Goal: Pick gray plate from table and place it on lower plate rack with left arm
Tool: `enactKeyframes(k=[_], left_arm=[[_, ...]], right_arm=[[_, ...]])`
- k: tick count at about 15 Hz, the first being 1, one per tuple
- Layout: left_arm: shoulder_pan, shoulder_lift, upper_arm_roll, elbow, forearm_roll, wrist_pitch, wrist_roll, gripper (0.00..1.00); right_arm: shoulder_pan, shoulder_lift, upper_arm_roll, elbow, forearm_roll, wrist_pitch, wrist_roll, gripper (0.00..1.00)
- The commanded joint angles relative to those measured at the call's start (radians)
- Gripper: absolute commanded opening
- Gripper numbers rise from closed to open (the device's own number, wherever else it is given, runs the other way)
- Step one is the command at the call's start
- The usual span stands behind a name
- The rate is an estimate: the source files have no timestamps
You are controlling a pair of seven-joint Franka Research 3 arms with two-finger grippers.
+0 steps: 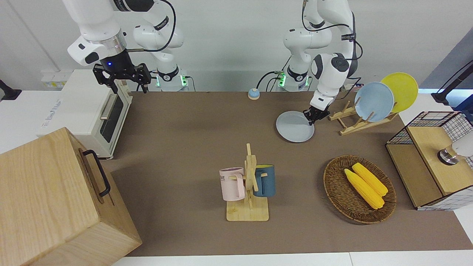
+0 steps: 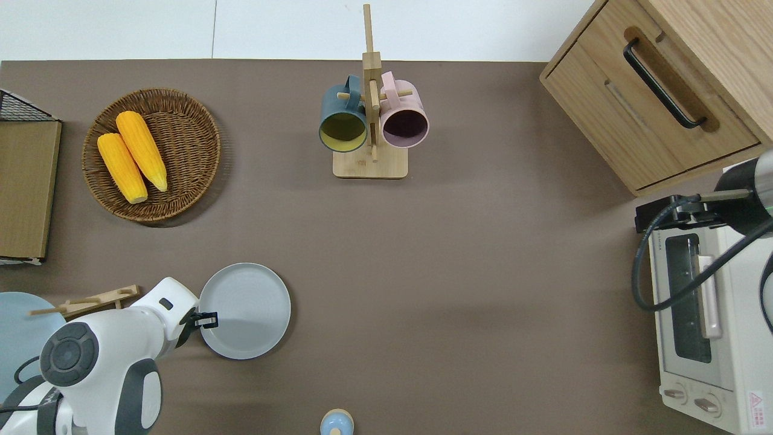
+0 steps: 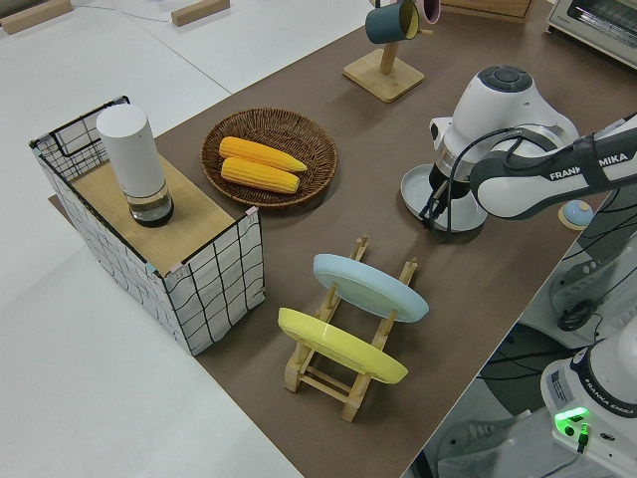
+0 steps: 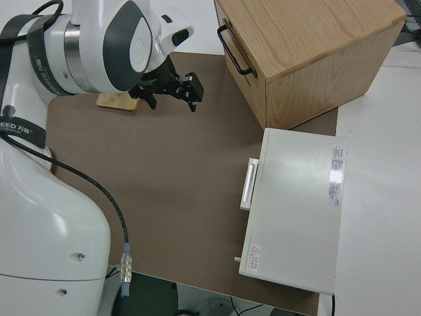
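The right arm (image 1: pixel 99 33) is sitting parked, its jaws standing wide. The gray plate (image 1: pixel 293 127) is lying flat on the table (image 1: pixel 192 133). The left gripper (image 1: pixel 313 115) is pinching the plate's rim nearest the rack (image 1: pixel 351 123), just beside it, holding blue and yellow plates.

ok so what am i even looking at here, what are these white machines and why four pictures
Two white jointed robot arms stand at a brown-matted table, filmed at one moment from across the table, overhead and each end. The left gripper is at the rim of the round pale gray plate, fingers either side of it. Beside it stands a small light-wood plate rack holding a light blue plate and a yellow plate. Also there: a woven basket of corn, a mug stand, a white toaster oven. The right arm is parked.
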Motion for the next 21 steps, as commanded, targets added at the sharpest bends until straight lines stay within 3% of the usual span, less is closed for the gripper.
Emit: enactKeyframes(k=[1, 8, 17, 21], left_arm=[[-0.004, -0.049, 0.006, 0.058, 0.006, -0.168, -0.023, 0.00], [0.005, -0.119, 0.017, 0.225, 0.014, -0.454, -0.035, 0.00], [0.034, -0.123, 0.020, 0.517, 0.021, -0.813, -0.035, 0.00], [0.030, -0.112, 0.015, 0.624, 0.159, -0.945, -0.035, 0.00]], right_arm=[[0.007, 0.000, -0.006, 0.006, 0.003, -0.001, 0.004, 0.983], [0.007, 0.000, -0.006, 0.006, 0.003, -0.001, 0.004, 0.983], [0.007, 0.000, -0.006, 0.006, 0.003, -0.001, 0.004, 0.983], [0.007, 0.000, -0.006, 0.006, 0.003, -0.001, 0.004, 0.983]])
